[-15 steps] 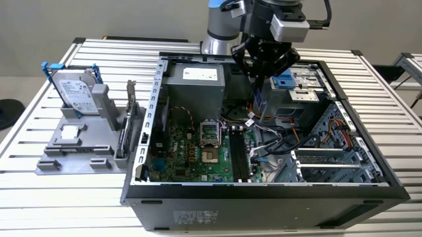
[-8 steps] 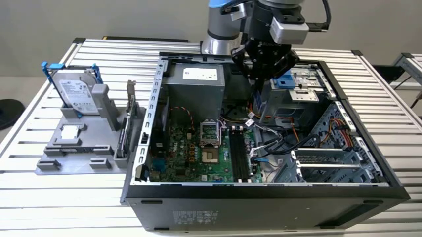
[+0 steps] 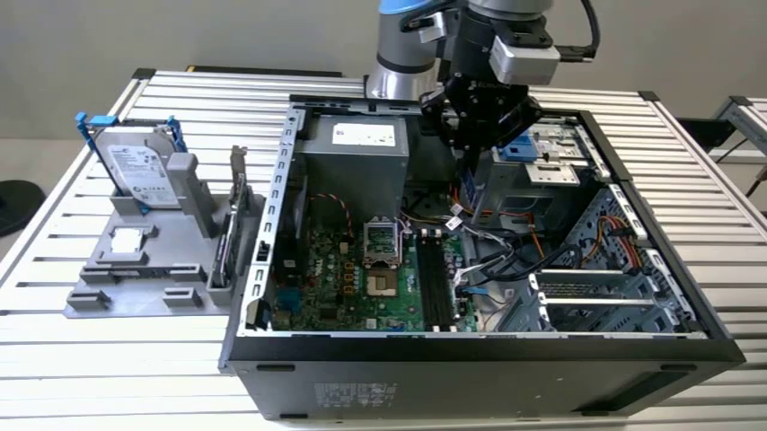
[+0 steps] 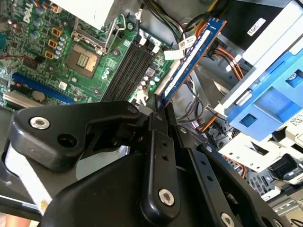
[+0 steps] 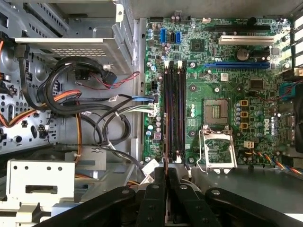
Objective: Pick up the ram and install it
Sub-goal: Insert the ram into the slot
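The open computer case [image 3: 480,350] lies on the slatted table [image 3: 72,341], motherboard [image 3: 348,278] flat inside it. A parts stand [image 3: 132,287] with a hard drive [image 3: 138,171] sits just off the case on the exterior view's left. The gripper [image 3: 476,144] hangs over the case's far end, pinching the ram [image 4: 191,56] above the cables [image 5: 90,104] beside the board.

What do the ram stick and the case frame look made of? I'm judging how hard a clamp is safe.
The ram, held in the gripper above the cables beside the motherboard: apparently rigid laminated circuit board, glossy blue, edged with gold contacts. The case frame: likely stamped sheet metal, matte grey with punched holes.
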